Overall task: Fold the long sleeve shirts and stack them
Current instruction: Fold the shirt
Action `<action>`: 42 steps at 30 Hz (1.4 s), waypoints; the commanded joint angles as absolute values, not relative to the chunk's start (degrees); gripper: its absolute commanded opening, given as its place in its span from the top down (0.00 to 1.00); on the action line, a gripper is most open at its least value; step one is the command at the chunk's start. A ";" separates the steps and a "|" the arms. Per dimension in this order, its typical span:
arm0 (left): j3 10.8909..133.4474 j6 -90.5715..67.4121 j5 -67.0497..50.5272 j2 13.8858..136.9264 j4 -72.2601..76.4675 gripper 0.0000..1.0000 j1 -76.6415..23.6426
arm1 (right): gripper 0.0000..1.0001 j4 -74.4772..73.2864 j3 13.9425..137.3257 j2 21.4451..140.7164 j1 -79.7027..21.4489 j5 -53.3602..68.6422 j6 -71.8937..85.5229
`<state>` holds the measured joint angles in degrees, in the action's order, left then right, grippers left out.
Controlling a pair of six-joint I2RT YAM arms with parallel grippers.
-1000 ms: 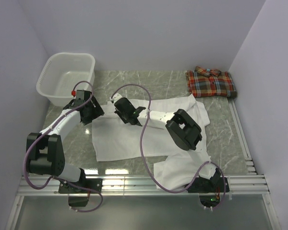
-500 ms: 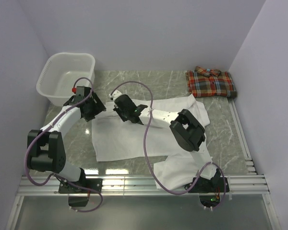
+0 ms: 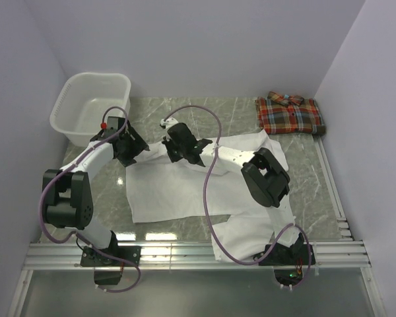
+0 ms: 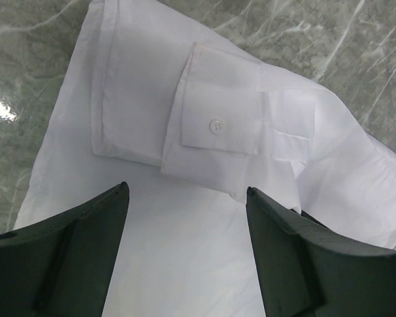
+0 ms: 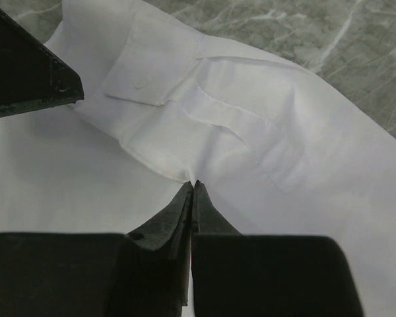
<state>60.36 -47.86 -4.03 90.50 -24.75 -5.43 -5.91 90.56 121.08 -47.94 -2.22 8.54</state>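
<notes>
The white shirt (image 3: 178, 191) lies spread flat on the table (image 3: 313, 178), just right of the laundry basket (image 3: 72, 112) and nearer to the arms than it is. That looks like the layout you'd want for folding the sleeves in over the body. The plaid shirt (image 3: 290, 115) sits well to the right of the basket and about level with it. It's already a neat folded packet, so I take it as the base of the stack, parked out of the way.

Both arms reach toward the shirt edge that faces the basket, where a sleeve is doubled across the body. The right gripper (image 5: 191, 185) has its jaws pressed tight together, the tips right on the sleeve's folded edge. To me it looks like a nip on that thin cloth, ready to drag the sleeve. The left gripper (image 4: 186, 189) hangs on the basket side of it, jaws spread wide with nothing between them. It is just above the buttoned cuff (image 4: 218, 125), probably lined up to take that end so the sleeve moves as one straight piece
</notes>
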 commanded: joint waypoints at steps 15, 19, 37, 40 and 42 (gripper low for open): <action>57.31 -50.19 -2.03 89.65 -23.20 0.27 -5.27 | 1.00 -1.85 85.87 115.49 -47.64 7.99 11.08; 56.87 -49.75 -0.44 87.98 -23.20 0.28 -5.27 | 1.00 -2.02 85.96 115.93 -47.99 9.75 10.11; 58.80 -43.07 4.48 82.45 -22.24 0.30 -5.80 | 0.31 -9.67 85.08 109.79 -46.59 8.70 10.98; 60.29 -41.22 4.40 83.23 -21.80 0.33 -7.55 | 0.32 -10.02 81.66 106.44 -42.21 11.59 16.33; 61.69 -40.78 4.39 84.37 -21.71 0.33 -9.49 | 0.34 -8.27 77.29 104.34 -39.65 14.14 20.97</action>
